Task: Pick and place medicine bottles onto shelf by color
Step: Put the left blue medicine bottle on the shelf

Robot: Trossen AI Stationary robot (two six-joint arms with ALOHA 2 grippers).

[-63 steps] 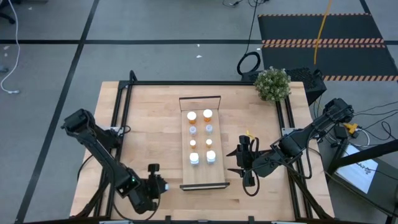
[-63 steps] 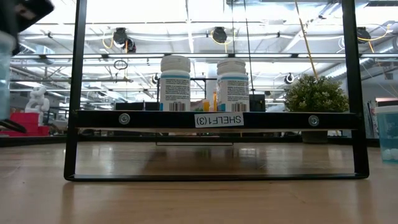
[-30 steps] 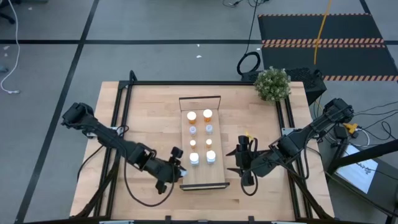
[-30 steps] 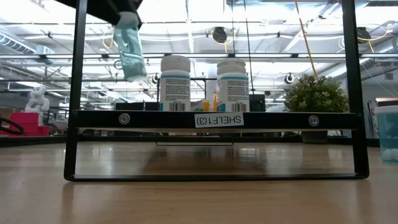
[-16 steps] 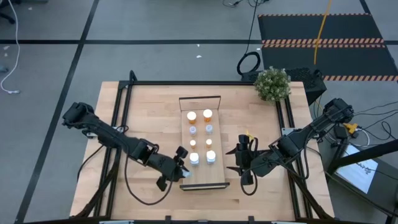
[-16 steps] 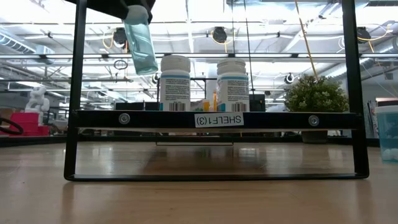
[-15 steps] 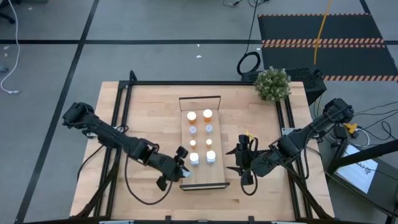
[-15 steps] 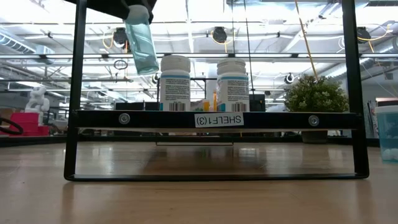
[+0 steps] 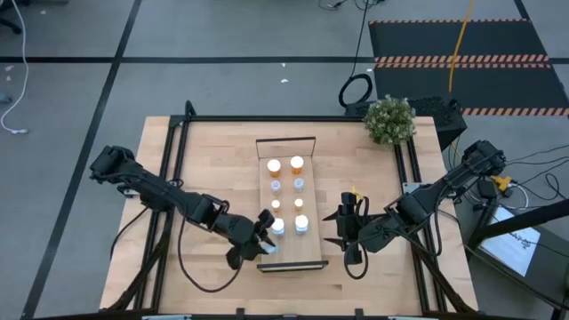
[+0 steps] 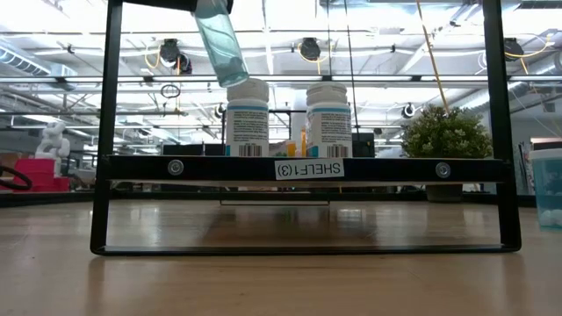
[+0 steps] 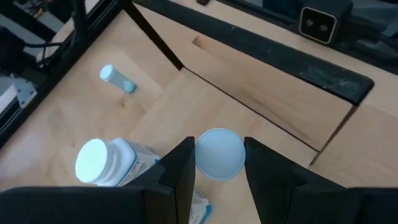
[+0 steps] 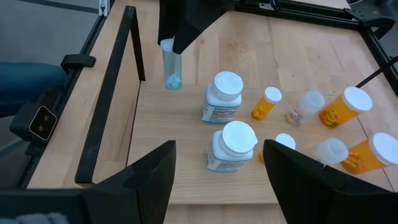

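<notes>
The shelf (image 9: 289, 253) lies mid-table with several white-capped medicine bottles standing on it: orange ones (image 9: 275, 165) at the far end and white ones (image 9: 301, 223) near the front. My left gripper (image 9: 263, 240) hovers over the shelf's near left corner, shut on a pale blue bottle (image 10: 221, 39). My right gripper (image 9: 342, 233) waits open just right of the shelf, with nothing between its fingers. Another small pale blue bottle (image 11: 117, 79) stands upright on the wood. My left gripper pinches the pale blue bottle's upper end (image 12: 166, 46) between its two fingers (image 11: 180, 168), which stand on either side of the bottle's round end (image 11: 219, 154). The fingers slant down from the table's left. The bottle hangs tilted below them, clear of the shelf.
The shelf's dark near-end frame (image 10: 299, 168) stands upright across the low view. A potted plant (image 9: 389, 120) sits at the table's far right corner. Another pale bottle (image 10: 549, 189) stands at the right. Bare wood lies left of the shelf.
My left gripper has carried the pale blue bottle toward the table's right, over the shelf's near left corner, and slightly up. It has rolled, so the bottle now tilts with its lower end swung toward the right.
</notes>
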